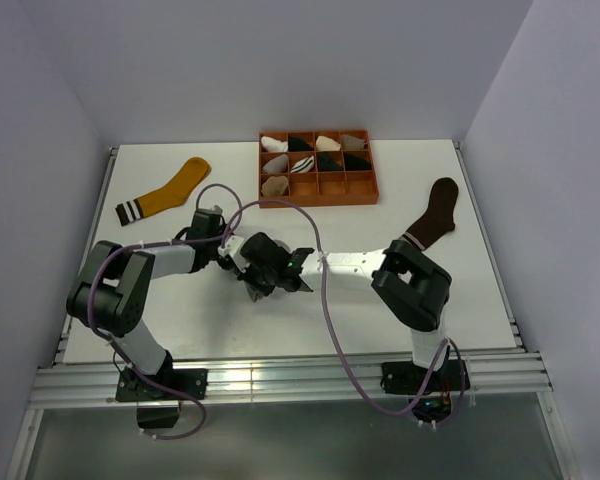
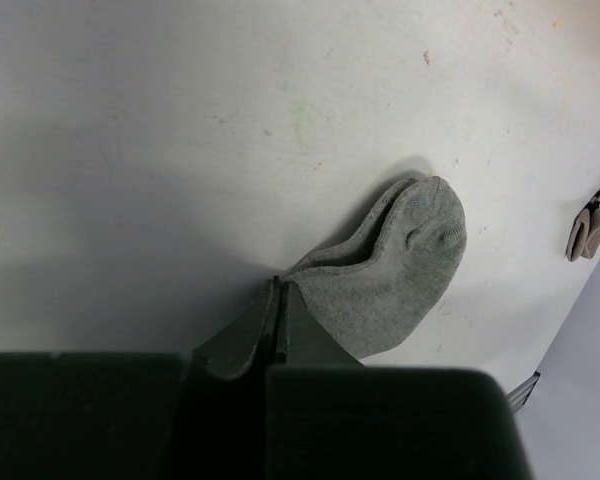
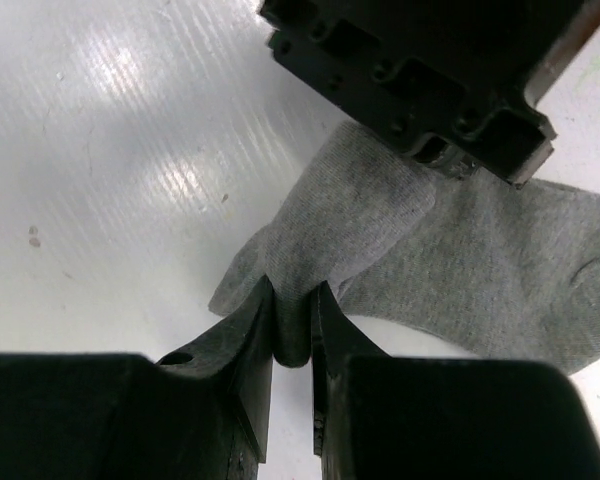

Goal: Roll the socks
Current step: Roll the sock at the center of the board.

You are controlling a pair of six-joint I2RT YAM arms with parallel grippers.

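Grey sock (image 3: 380,230), right claw (image 3: 292,320) pinching fold, left claw (image 2: 278,300) apparently clenching edge, table (image 2: 180,150) around

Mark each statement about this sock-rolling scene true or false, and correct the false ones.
1. The right gripper has its jaws pinching a fold of the grey sock. True.
2. The mustard-yellow sock lies inside the orange tray. False: it lies flat on the table, left of the tray.
3. The dark brown sock is rolled up. False: it lies unrolled on the table's right side.
4. Several tray compartments hold sock bundles. True.
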